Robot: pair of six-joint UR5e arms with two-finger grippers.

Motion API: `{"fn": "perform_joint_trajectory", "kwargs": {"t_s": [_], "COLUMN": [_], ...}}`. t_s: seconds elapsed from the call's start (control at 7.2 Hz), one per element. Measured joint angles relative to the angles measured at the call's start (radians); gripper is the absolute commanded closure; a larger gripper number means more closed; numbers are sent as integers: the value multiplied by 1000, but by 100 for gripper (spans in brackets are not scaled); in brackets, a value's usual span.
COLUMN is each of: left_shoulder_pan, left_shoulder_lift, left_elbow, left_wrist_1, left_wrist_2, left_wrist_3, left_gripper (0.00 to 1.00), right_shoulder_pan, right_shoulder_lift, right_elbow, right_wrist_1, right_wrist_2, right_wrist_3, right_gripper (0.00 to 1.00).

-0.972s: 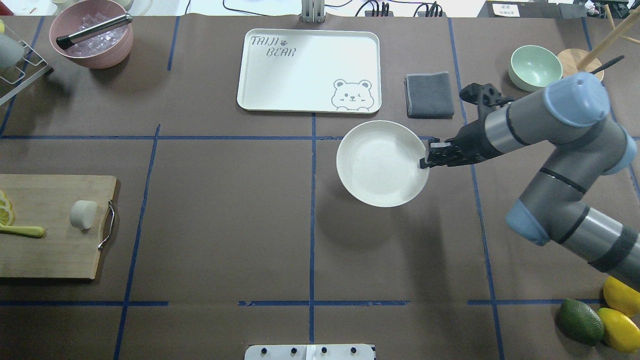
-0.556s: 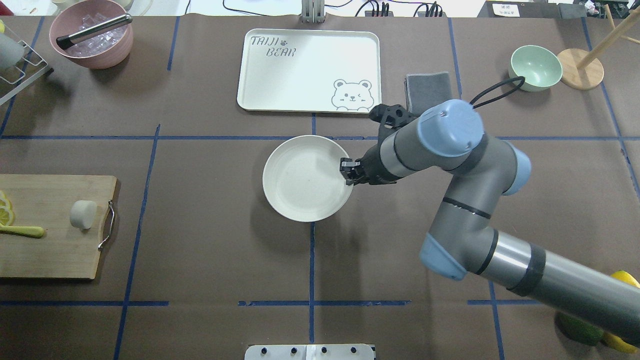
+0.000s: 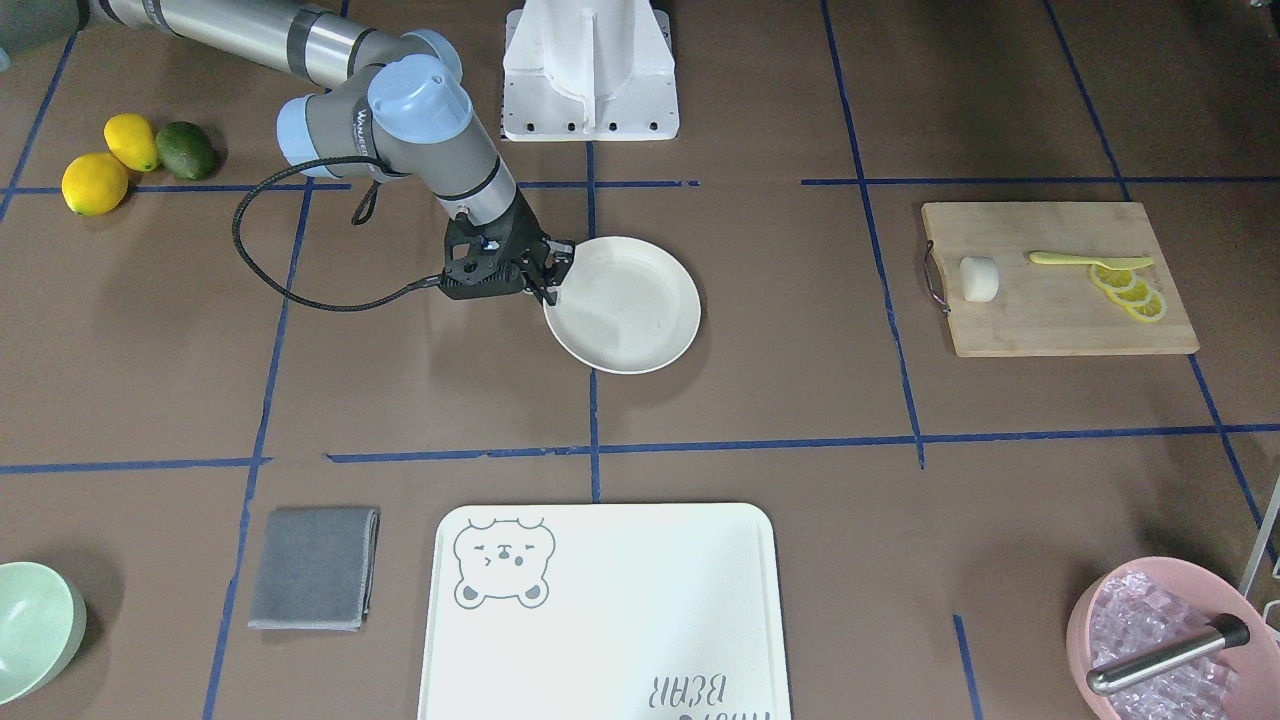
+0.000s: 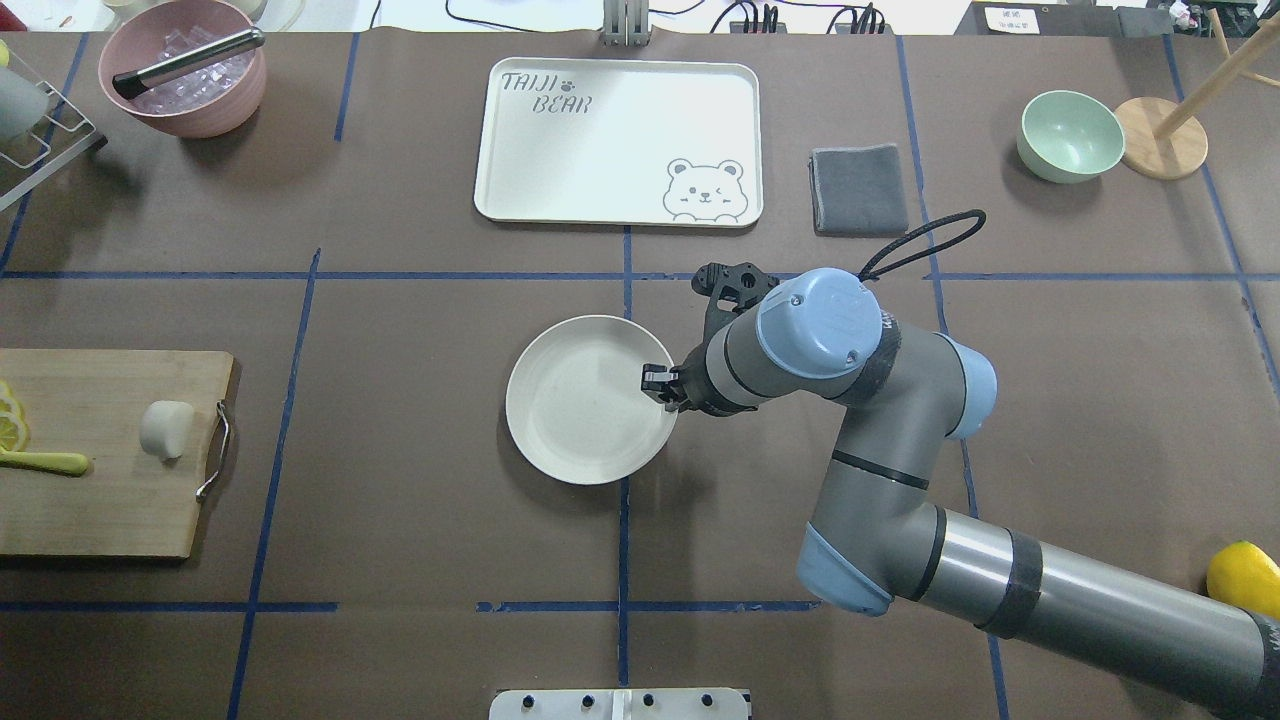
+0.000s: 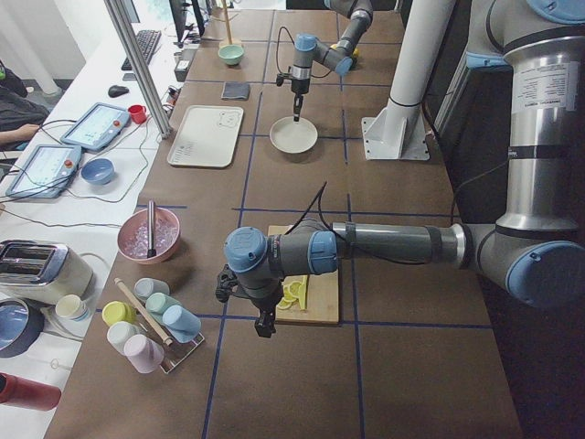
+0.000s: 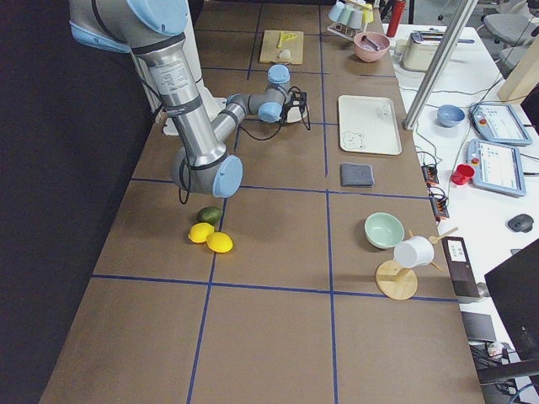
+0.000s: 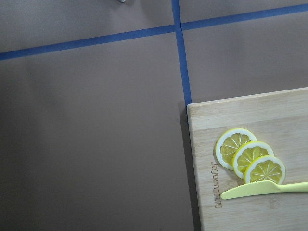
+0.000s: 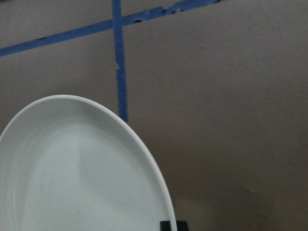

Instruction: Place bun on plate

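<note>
Right hand (image 4: 660,385) pinches the plate (image 4: 575,425) by its rim on the tabletop (image 4: 400,400). Bun (image 4: 166,428) lies well apart from the plate, on a board (image 4: 100,500). Left hand (image 5: 266,327) hangs beyond that, farther from the plate; it is open and empty.

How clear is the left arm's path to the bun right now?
Probably clear: the bun lies uncovered on the cutting board, the left pincer hovers by that board, and the right pincer is away at the plate.
</note>
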Motion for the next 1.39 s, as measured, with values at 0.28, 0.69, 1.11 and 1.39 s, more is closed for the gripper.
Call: {"fn": "perform_joint_trajectory", "kwargs": {"t_s": [0.28, 0.69, 1.11, 1.39], "left_shoulder_pan": [7, 8, 8, 9], "left_shoulder_lift": [0, 0, 1, 7], "left_elbow": [0, 0, -9, -21], "left_wrist_1": [-1, -4, -8, -9], "left_wrist_2": [-17, -44, -43, -38], "left_wrist_3": [0, 0, 0, -6], "left_gripper": [0, 0, 0, 0], "right_shoulder_pan": [11, 37, 176, 321], "right_shoulder_lift": [-7, -12, -15, -60], "right_elbow": [-1, 9, 77, 116], "right_wrist_1": [-40, -74, -259, -366], "right_wrist_2": [2, 11, 106, 195], "right_wrist_3": [-5, -8, -111, -337], "right_gripper": [2, 0, 0, 0]}}
